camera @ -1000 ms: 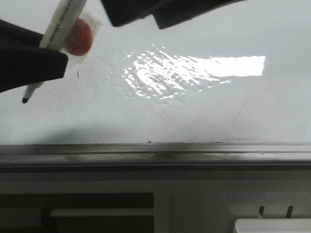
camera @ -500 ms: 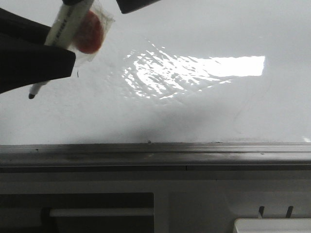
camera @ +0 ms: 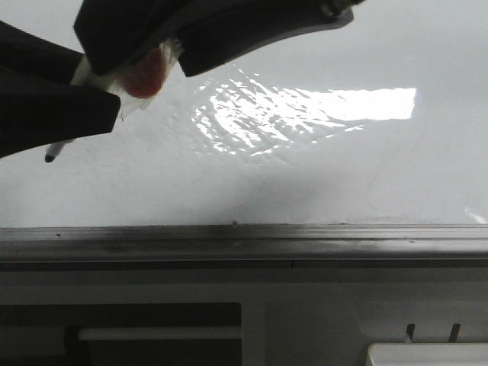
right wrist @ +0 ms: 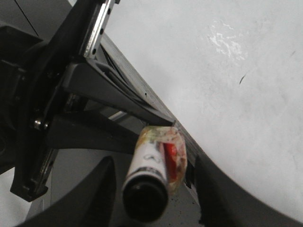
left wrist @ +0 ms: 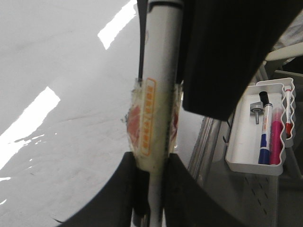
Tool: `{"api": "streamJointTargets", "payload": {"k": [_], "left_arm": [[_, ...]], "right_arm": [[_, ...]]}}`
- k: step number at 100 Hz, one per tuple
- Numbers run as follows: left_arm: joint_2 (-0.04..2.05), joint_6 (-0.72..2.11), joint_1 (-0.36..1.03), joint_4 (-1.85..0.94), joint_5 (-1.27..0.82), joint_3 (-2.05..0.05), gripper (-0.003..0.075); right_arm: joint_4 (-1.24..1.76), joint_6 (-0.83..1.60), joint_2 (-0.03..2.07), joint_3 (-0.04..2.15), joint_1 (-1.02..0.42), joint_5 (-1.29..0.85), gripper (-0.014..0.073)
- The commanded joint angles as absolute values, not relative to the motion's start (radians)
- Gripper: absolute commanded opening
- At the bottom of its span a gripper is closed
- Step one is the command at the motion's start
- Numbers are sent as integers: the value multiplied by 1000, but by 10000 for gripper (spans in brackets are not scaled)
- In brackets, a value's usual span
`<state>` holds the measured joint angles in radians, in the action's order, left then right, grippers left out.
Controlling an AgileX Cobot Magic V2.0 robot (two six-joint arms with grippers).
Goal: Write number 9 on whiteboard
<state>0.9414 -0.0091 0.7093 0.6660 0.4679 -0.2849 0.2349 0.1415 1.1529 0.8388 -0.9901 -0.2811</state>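
at the far left of the front view the left gripper (camera: pixel 53 107) is clamped on a white marker (camera: pixel 80 76), whose black tip (camera: pixel 50 157) pokes out below the dark fingers and hangs over the whiteboard (camera: pixel 320 175); whether the tip actually touches the surface cannot be told from here. the left wrist view confirms the grasp: the marker barrel (left wrist: pixel 158 94), wrapped in a taped label with a red patch (left wrist: pixel 137 120), runs up between the two fingers.

just to the right, the right gripper (camera: pixel 152 46) reaches in over the marker's upper end. in the right wrist view its fingers (right wrist: pixel 102 189) stand either side of the marker's end cap (right wrist: pixel 146 196) with gaps showing, so it looks spread and not yet gripping anything (perhaps it means to pull the cap or steady the pen, but that is only a guess).

further right the board carries a bright glare patch (camera: pixel 305 110), faint smudges and a small dark tick (right wrist: pixel 243 78), and no drawn 9 anywhere in view. the grey tray edge (camera: pixel 305 238) runs along the bottom.

so my judgement is that the task is at its very start: the pen is in hand, and the whole figure, loop and tail, is still to be written.
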Motion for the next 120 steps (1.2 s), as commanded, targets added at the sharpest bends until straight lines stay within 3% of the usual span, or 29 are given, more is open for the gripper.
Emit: {"api": "streamJointTargets", "payload": {"k": [1, 73, 82, 102, 120], "left_arm": [[938, -18, 712, 647, 503, -318, -20], [938, -18, 712, 686, 434, -318, -20], [938, -18, 712, 686, 434, -318, -20], [938, -18, 712, 686, 437, -318, -20], [938, -18, 712, 683, 439, -318, -4]], "right_arm": [[241, 150, 1137, 877, -994, -219, 326], [247, 148, 1139, 877, -994, -219, 323], [247, 148, 1139, 877, -994, -222, 249], [247, 148, 1139, 877, -967, -285, -74], [252, 148, 1139, 877, -965, -291, -76]]}}
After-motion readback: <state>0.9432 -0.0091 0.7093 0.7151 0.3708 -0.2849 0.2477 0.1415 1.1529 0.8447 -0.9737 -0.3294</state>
